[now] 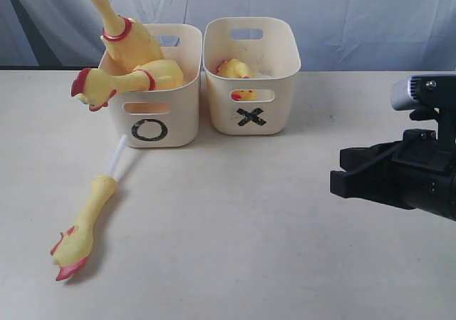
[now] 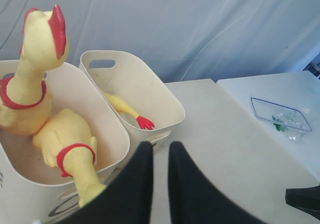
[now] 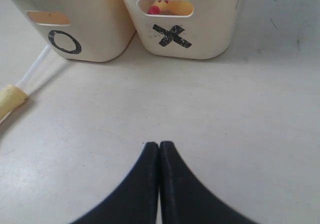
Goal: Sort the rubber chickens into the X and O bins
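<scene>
The thin chicken (image 1: pixel 80 231) lies on the table (image 1: pixel 249 249), far left, with its white tube (image 1: pixel 116 157) pointing at the O bin (image 1: pixel 167 120). It is the one not in a bin yet, so I think it is next. I cannot see if the tube's end touches the bin.

Two big chickens fill the O bin. One (image 1: pixel 128 45) stands up because it is too long to lie down, and its head is cut off at the top of the far view. The other (image 1: pixel 121 81) hangs its head over the rim.

The left jaws hover to the left of the bins, a little apart, with nothing between them (only the wrist view shows them).

Just beside is the X bin (image 1: pixel 278 63). A small chicken (image 1: pixel 234 68) sits low inside, mostly hidden by the wall; a bit peeks through the handle slot.

On the right, the right arm (image 1: pixel 420 184) waits low over the table. The right jaws are pressed together and hold nothing.

Something clear (image 2: pixel 280 114) lies on another table; I cannot tell what.
</scene>
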You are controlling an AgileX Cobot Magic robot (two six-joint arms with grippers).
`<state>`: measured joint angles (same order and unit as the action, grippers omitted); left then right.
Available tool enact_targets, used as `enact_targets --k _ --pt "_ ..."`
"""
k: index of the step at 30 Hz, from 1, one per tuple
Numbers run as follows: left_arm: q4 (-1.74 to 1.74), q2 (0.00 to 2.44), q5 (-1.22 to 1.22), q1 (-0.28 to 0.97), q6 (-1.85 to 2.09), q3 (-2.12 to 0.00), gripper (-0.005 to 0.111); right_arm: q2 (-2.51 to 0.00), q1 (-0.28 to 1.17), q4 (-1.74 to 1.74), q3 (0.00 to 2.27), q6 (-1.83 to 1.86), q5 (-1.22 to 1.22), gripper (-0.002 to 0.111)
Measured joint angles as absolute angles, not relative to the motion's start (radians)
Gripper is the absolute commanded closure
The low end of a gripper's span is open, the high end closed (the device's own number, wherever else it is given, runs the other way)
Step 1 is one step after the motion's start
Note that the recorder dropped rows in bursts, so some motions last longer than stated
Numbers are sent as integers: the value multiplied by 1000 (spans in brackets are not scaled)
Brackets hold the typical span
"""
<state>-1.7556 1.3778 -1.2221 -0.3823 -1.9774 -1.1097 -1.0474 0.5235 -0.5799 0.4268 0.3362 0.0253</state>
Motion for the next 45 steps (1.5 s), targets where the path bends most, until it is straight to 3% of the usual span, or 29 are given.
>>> enact_targets --k 15,32,45 --pt "-1756 1312 -1217 -382 -1855 -889 107 -1047 524 -580 427 336 25 109" --pt "-1756 788 -917 -382 -1819 -507 107 -1047 524 -580 427 336 25 109" --pt "-1754 475 -998 -382 -1891 -354 107 -1047 524 -580 427 336 25 109"
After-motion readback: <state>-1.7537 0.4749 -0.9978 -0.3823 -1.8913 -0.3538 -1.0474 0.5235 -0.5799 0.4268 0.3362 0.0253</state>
